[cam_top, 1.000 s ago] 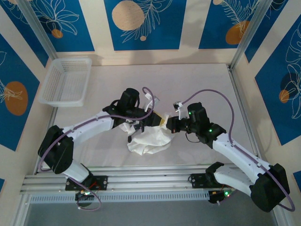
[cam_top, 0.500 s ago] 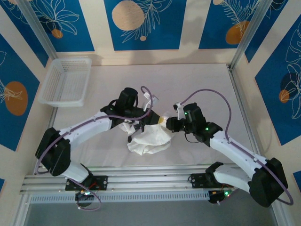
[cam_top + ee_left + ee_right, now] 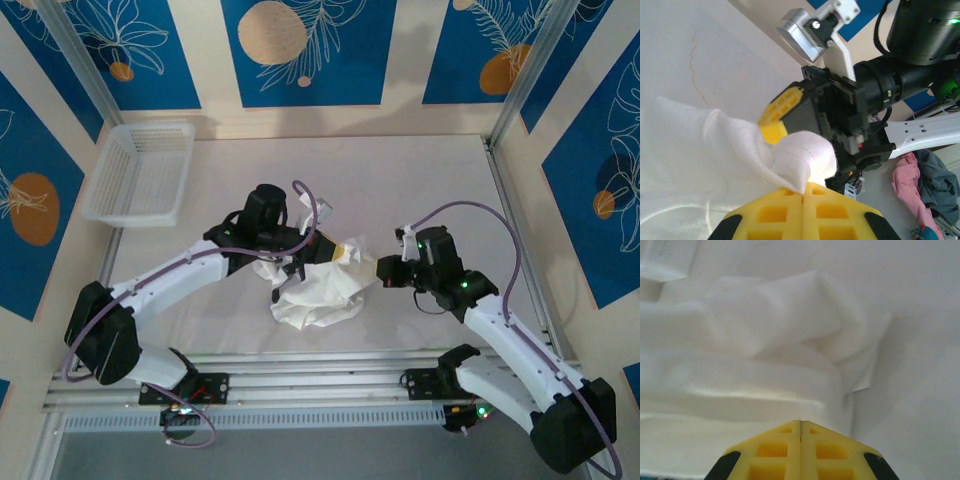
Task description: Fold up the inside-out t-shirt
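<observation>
Yellow fingers [image 3: 765, 455] pressed together before the bunched white t-shirt [image 3: 775, 325].

Bright, even overhead light casts soft shadows; the white t-shirt [image 3: 775, 325] glares, washed out, in the left wrist view.

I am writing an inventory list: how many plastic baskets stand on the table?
1: the white mesh basket stands at the far left corner of the table, apart from the t-shirt.

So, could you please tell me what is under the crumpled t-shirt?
White table shows around the t-shirt, so it likely rests on that; the patch directly beneath is hidden by folds.
</observation>
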